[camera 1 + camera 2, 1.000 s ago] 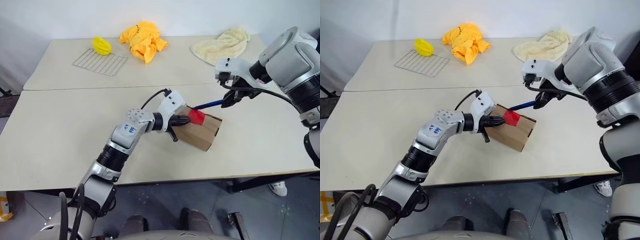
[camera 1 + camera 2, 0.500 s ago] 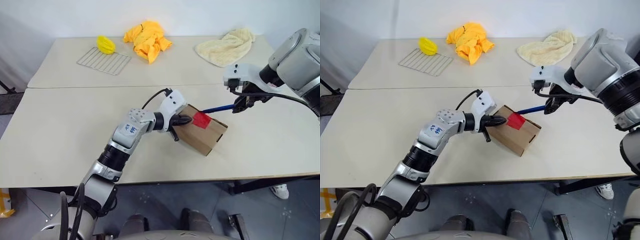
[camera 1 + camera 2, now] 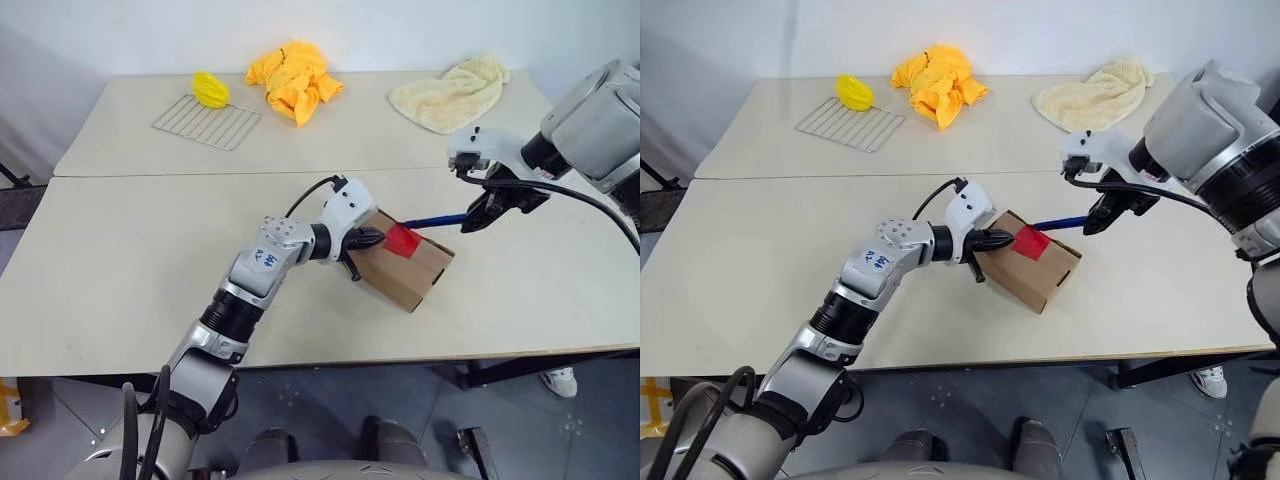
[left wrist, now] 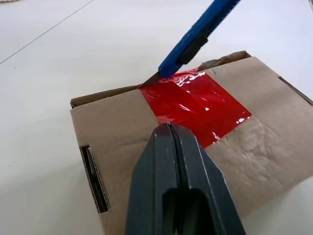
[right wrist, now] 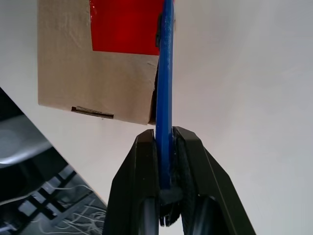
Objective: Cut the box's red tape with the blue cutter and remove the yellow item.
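Note:
The brown box (image 3: 412,272) lies tilted on the near table, flaps closed under the red tape (image 3: 401,239). My left gripper (image 3: 368,240) is shut with nothing in it. Its fingertips (image 4: 170,129) sit against the box top at the near edge of the tape (image 4: 195,105). To the right of the box, my right gripper (image 3: 478,213) is shut on the handle end of the blue cutter (image 3: 435,219). The cutter's (image 4: 195,36) blade tip touches the far corner of the tape at the flap seam. The yellow item is hidden.
On the far table lie a wire rack (image 3: 205,122) with a small yellow lump (image 3: 207,90) at its corner, a crumpled orange-yellow cloth (image 3: 293,78) and a cream towel (image 3: 447,93). A seam runs between the two tables (image 3: 150,175). The box sits close to the near table's front edge.
My right gripper has drawn back a little to the right with the cutter, and its wrist has rolled. The left gripper has kept still, and the box has turned a little clockwise. The head view has shifted slightly.

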{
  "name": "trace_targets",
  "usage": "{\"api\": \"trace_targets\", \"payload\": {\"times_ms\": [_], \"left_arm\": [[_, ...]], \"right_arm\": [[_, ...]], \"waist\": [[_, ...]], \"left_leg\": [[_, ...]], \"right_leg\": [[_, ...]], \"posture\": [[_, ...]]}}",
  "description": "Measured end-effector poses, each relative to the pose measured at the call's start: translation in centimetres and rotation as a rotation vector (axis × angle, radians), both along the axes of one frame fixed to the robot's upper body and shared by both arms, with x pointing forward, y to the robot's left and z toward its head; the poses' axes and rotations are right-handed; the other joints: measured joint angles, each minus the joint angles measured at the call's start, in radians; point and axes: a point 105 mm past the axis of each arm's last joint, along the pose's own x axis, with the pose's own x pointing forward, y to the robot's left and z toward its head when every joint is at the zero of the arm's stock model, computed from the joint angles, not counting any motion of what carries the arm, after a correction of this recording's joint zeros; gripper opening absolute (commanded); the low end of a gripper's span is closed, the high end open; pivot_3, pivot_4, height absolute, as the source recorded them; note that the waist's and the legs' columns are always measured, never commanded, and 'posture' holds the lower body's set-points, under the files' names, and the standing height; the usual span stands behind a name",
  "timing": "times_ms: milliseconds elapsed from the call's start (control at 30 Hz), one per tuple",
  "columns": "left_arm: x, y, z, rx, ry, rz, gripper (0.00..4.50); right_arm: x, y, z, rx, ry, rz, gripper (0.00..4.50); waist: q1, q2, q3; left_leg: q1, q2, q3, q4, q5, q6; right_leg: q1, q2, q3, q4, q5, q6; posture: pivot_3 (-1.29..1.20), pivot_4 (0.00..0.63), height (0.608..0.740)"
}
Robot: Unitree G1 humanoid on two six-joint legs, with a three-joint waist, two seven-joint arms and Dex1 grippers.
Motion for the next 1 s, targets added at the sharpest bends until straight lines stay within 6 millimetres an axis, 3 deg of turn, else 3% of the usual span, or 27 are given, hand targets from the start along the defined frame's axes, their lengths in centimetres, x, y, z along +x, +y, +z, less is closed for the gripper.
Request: {"api": "trace_targets", "payload": {"times_ms": [633,833,1000], "left_arm": [[0.2,-0.4,-0.2,0.002,-0.008,0.002,0.0],[0.6,-0.6,-0.1,0.007,-0.031,0.03,0.0],[0.5,-0.9,-0.2,0.002,-0.027,0.026,0.0]], "right_arm": [[-1.5,-0.8,-0.2,-0.031,0.046,-0.03,0.15],[-0.3,1.1,-0.2,0.029,0.067,-0.111,0.15],[-0.6,0.8,-0.2,0.024,0.069,-0.113,0.15]], "waist": [[0.003,0.0,0.0],[-0.011,0.0,0.0],[-0.012,0.0,0.0]], "left_leg": [[-0.001,0.0,-0.001,0.0,0.0,0.0],[0.0,0.0,0.0,0.001,0.0,0.0],[0.0,0.0,0.0,0.001,0.0,0.0]], "right_leg": [[0.0,0.0,-0.001,-0.001,0.0,0.0],[0.0,0.0,0.0,0.002,0.001,-0.001],[0.0,0.0,0.0,0.001,0.001,-0.001]], "posture": [[0.0,0.15,0.74],[0.0,0.15,0.74],[0.0,0.15,0.74]]}}
